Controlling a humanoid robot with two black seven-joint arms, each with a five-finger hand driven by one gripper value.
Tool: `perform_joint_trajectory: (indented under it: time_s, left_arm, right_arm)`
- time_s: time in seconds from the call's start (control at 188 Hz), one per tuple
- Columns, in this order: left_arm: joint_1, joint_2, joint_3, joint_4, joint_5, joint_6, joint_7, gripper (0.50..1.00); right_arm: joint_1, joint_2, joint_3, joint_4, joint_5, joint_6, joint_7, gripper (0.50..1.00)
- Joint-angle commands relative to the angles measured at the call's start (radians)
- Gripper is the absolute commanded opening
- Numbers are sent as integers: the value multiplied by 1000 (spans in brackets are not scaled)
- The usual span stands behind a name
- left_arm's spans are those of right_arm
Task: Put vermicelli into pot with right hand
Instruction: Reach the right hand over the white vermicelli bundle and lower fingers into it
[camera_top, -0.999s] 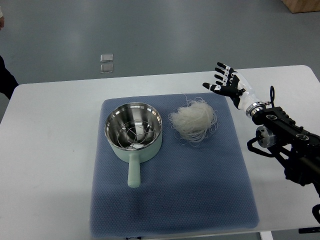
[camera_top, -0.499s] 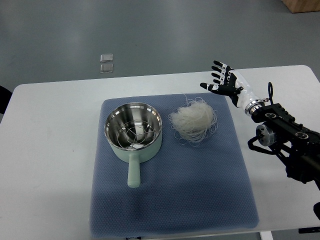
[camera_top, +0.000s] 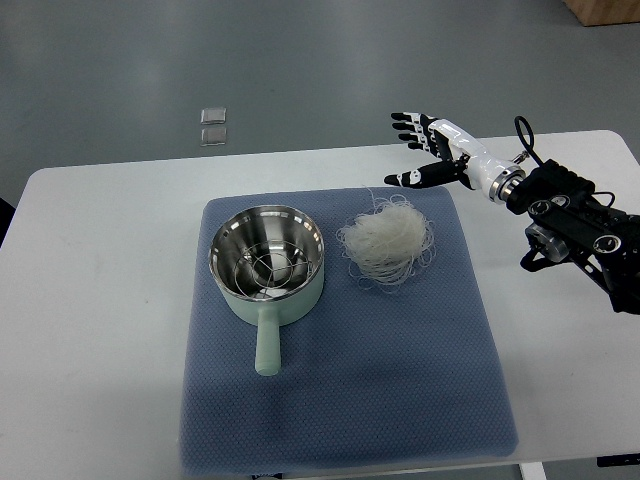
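While reaching in from the right edge, the right hand (camera_top: 428, 152) hovers past the mat's (camera_top: 350, 400) far right corner, fingers spread, holding nothing. Vermicelli (camera_top: 386, 240): loose nest on the mat, just right of the pot (camera_top: 267, 262). Pot: handle pointing toward the near desk (camera_top: 90, 330) edge.

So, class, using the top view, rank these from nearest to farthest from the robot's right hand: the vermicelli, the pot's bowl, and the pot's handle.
From the right hand, open above the mat's far right corner:
1. vermicelli, just below-left of the hand.
2. pot's bowl, left of the vermicelli.
3. pot's handle, pointing toward the mat's near edge.
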Motion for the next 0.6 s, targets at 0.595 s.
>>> perform_joint_trajectory:
  time_s: [0.595]
  left_arm:
    - [0, 0, -4, -2, 1, 0, 0, 1000]
  right_arm:
    - [373, -31, -544, 137, -294, 171, 66, 924]
